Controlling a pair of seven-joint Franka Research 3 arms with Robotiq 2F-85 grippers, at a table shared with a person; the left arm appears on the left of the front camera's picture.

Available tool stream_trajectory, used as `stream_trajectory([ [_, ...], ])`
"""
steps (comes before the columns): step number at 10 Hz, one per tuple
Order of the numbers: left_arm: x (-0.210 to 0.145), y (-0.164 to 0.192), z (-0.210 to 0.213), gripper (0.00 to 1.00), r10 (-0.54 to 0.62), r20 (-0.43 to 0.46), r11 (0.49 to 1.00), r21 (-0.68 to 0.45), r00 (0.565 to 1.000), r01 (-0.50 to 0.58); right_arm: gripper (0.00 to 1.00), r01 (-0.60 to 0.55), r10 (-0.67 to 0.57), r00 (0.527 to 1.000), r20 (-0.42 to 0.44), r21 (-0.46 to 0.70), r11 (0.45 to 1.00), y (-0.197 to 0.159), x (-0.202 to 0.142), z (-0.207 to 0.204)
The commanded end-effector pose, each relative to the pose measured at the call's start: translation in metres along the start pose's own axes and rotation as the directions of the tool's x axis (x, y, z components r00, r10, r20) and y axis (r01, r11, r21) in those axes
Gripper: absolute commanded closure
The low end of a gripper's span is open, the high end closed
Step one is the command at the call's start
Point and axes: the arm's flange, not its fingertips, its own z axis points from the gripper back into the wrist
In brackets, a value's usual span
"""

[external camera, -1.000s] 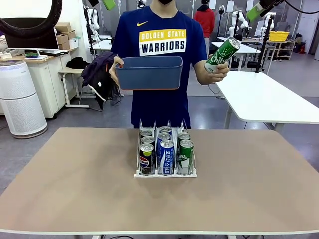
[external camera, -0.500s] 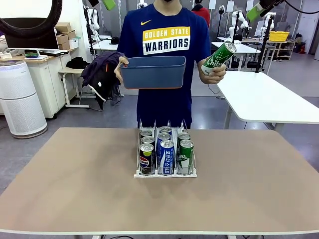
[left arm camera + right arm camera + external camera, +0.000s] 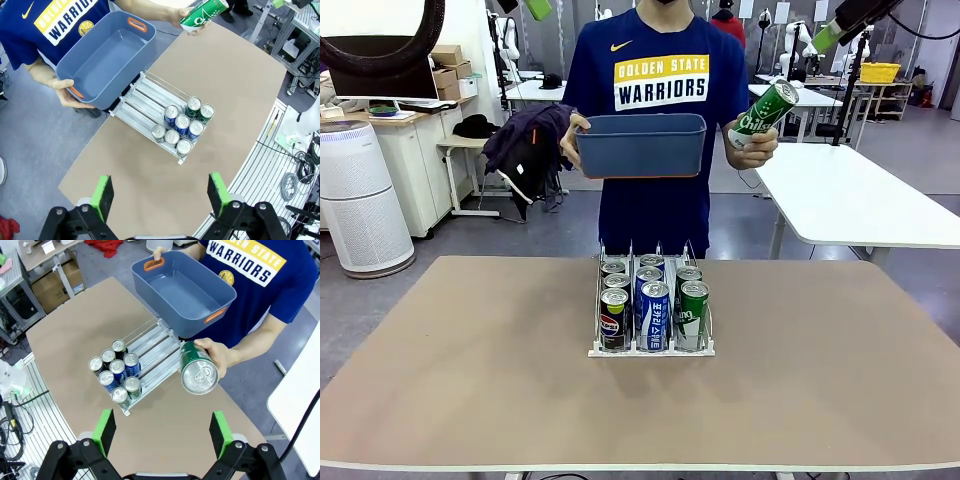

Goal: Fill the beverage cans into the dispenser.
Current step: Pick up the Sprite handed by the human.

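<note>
The dispenser (image 3: 651, 349) stands at the table's middle with several beverage cans (image 3: 654, 315) in its three lanes: black Pepsi on the left, blue-and-white in the centre, green on the right. From above, the cans (image 3: 182, 127) (image 3: 116, 372) crowd the lanes' near end, and the dispenser's (image 3: 142, 97) (image 3: 152, 340) far end is bare. A person at the far edge holds one green can (image 3: 760, 112) (image 3: 202, 12) (image 3: 198, 371) tilted in one hand. My left gripper (image 3: 161, 195) and right gripper (image 3: 162, 431) hang open high above the table, holding nothing.
The person's other hand holds an empty dark blue tub (image 3: 640, 148) (image 3: 102, 55) (image 3: 182, 290) at chest height behind the dispenser. The brown tabletop (image 3: 470, 380) is bare around the rack. A white table (image 3: 850, 190) stands at the back right.
The person has shifted a little to the picture's right, carrying the tub right and slightly up. The green can stays raised in the hand. The left gripper is unmoved; the right has shifted slightly.
</note>
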Motion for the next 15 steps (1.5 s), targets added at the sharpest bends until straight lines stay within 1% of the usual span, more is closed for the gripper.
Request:
stream_trajectory([
  [1, -0.001, 0.0, 0.0, 0.0, 0.002, 0.01, 1.0, 0.005, 1.0, -0.002, 0.0, 0.014, -0.014, 1.0, -0.005, -0.031, 0.999, -0.011, 0.004, -0.008],
  [3, -0.001, 0.0, 0.0, 0.0, 0.002, 0.01, 1.0, 0.005, 1.0, -0.002, 0.0, 0.051, -0.051, 0.998, -0.027, -0.004, 0.999, -0.021, 0.003, -0.023],
  [4, -0.001, 0.0, 0.0, 0.0, 0.002, 0.01, 1.0, 0.005, 1.0, -0.002, 0.0, 0.048, -0.048, 0.999, -0.013, -0.012, 0.999, -0.029, 0.003, -0.03],
  [5, -0.001, 0.0, 0.0, 0.0, 0.002, 0.01, 1.0, 0.005, 1.0, -0.002, 0.0, 0.071, -0.071, 0.997, -0.01, -0.03, 0.997, -0.036, 0.004, -0.034],
  [7, -0.001, 0.0, 0.0, 0.0, 0.002, 0.01, 1.0, 0.005, 1.0, -0.002, 0.0, 0.078, -0.079, 0.997, -0.028, -0.023, 0.997, -0.044, 0.0, -0.049],
  [10, -0.001, 0.0, 0.0, 0.0, 0.002, 0.01, 1.0, 0.005, 1.0, -0.002, 0.0, 0.093, -0.093, 0.995, -0.047, 0.014, 0.996, -0.056, -0.001, -0.066],
  [12, -0.001, 0.0, 0.0, 0.0, 0.002, 0.01, 1.0, 0.005, 1.0, -0.002, 0.0, 0.098, -0.094, 0.993, -0.067, 0.067, 0.993, -0.059, -0.003, -0.075],
  [15, -0.001, 0.0, 0.0, 0.0, 0.002, 0.01, 1.0, 0.005, 1.0, -0.002, 0.0, 0.086, -0.082, 0.995, -0.064, 0.072, 0.994, -0.059, -0.005, -0.093],
])
